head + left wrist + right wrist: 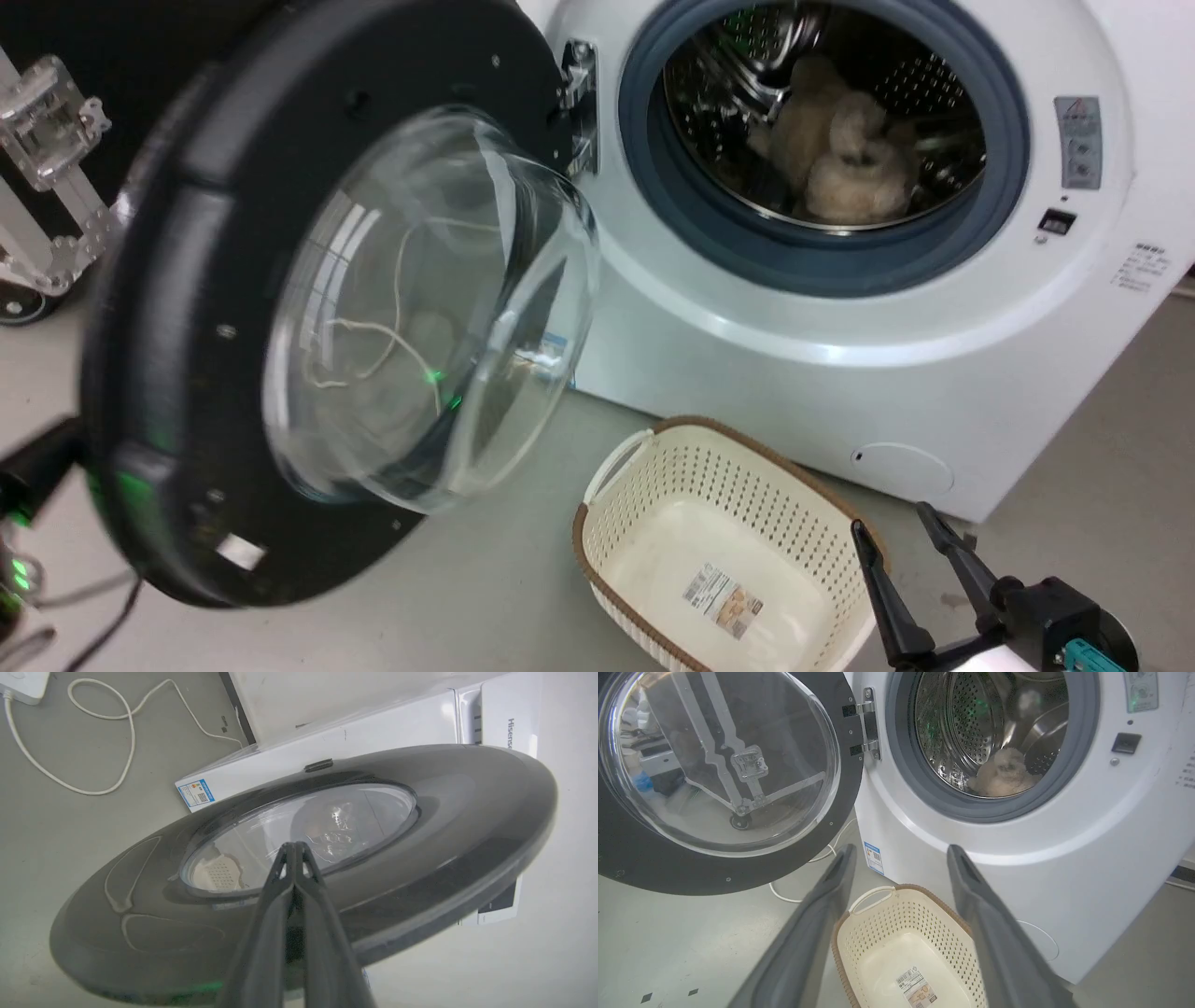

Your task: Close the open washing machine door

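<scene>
One door (420, 308) is still wide open; my shut, empty left pincer (294, 845) is by it, my right pincer (890, 519) open, empty.

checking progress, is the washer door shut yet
Open: the washing machine door stands swung out from its hinge, leaving the drum uncovered.

We note the washing machine door (159, 308) swung out left of the washing machine (747, 355). A soft bundle (845, 149) lies in the drum (728, 93). A basket (747, 485) sits on the floor (485, 597) before the machine, with our right end effector (891, 518) just right of it.
</scene>
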`<state>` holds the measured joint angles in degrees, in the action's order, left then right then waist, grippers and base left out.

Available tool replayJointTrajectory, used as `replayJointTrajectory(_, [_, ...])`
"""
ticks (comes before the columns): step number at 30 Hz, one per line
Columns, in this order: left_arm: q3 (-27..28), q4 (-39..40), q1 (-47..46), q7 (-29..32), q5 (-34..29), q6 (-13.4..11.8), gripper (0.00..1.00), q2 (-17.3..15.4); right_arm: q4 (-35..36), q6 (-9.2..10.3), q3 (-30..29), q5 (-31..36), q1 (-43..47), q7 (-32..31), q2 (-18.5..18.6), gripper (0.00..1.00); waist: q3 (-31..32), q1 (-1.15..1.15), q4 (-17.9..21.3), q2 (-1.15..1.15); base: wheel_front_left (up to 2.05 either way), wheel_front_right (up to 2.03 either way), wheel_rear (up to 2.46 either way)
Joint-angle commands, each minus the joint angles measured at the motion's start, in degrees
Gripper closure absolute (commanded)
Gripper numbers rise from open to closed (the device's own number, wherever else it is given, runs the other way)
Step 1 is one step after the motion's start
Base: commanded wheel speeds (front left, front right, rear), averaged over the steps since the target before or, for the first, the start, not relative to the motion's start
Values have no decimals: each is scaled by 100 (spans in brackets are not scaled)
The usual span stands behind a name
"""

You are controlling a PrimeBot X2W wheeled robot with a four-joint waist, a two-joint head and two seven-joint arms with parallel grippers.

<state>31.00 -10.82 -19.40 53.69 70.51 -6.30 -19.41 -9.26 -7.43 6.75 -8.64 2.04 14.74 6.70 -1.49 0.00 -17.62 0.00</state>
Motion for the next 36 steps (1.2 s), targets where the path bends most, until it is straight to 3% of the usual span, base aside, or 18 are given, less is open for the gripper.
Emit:
replayJointTrajectory(1, [-14,173,230,176,156,25,100,148,-21,-6,-42,3,69,26,-60,0,103,0,13,0,0,0,0])
replayJointTrajectory(7, [-142,822,817,550,417,36,100,582,-50,-6,-177,77,95,26,-166,0,241,0,56,0,0,0,0])
replayJointTrajectory(8, [-310,1092,1022,707,513,53,100,826,-41,-6,-263,123,79,26,-192,0,260,0,103,0,0,0,0])
replayJointTrajectory(9, [-310,1092,1022,707,513,53,100,826,-41,-6,-263,123,79,26,-192,0,260,0,103,0,0,0,0])
replayJointTrajectory(13, [-787,1706,1510,854,505,106,100,1319,-33,-6,-493,199,42,26,-232,0,280,0,344,0,0,0,0])
replayJointTrajectory(18, [-1294,1983,1908,799,598,70,100,1575,-96,-6,-673,220,42,26,-240,0,258,0,633,0,0,0,0])
replayJointTrajectory(19, [-1718,1997,2180,572,755,86,100,1637,-151,-6,-750,255,30,24,-212,0,209,0,911,0,0,0,0])
replayJointTrajectory(27, [-3142,1609,2284,-804,1784,441,100,1651,-122,-6,-792,229,-108,-35,-98,0,-94,0,1812,0,0,0,0])
replayJointTrajectory(36, [-4333,623,1232,-2777,2401,1018,100,1652,-79,-6,-743,117,-295,-48,35,0,-533,0,2797,0,0,0,0])
